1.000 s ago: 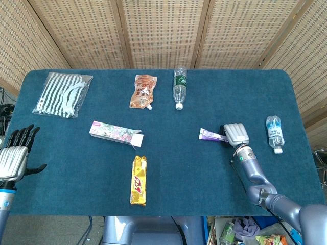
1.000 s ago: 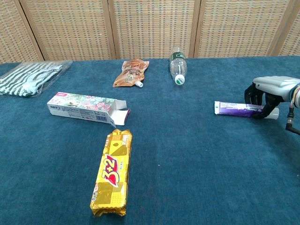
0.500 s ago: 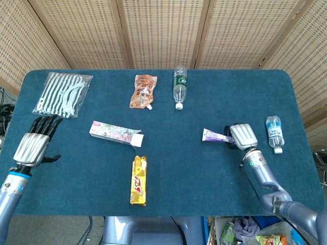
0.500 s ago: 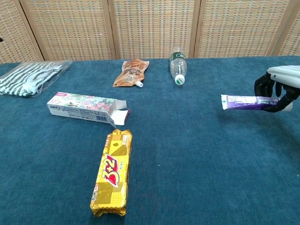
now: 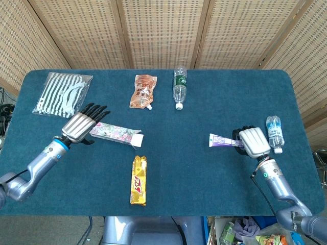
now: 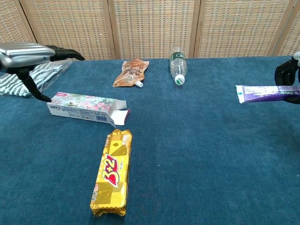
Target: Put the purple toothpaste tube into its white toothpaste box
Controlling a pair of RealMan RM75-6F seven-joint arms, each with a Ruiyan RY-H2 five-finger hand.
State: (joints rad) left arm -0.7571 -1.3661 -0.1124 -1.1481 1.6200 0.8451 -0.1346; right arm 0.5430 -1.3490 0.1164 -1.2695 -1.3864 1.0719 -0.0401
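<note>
My right hand (image 5: 252, 142) grips the purple toothpaste tube (image 5: 222, 141) by one end and holds it level above the table at the right; the tube (image 6: 265, 93) juts out to the left, and the hand (image 6: 289, 79) is cut off by the chest view's right edge. The white floral toothpaste box (image 5: 116, 132) lies at the left centre with its flap open toward the right. My left hand (image 5: 82, 124) hovers open over the box's left end, fingers spread; in the chest view the hand (image 6: 28, 56) sits just above the box (image 6: 86, 108), thumb down by its left end.
A yellow snack bar (image 5: 138, 180) lies in front of the box. At the back lie a brown pouch (image 5: 144, 91) and a water bottle (image 5: 179, 86). A striped bag (image 5: 62, 94) is at the back left, a small bottle (image 5: 274, 132) just right of my right hand.
My left hand has swung in from the left table edge to above the box's left end. My right hand has lifted the tube off the table and drawn it right.
</note>
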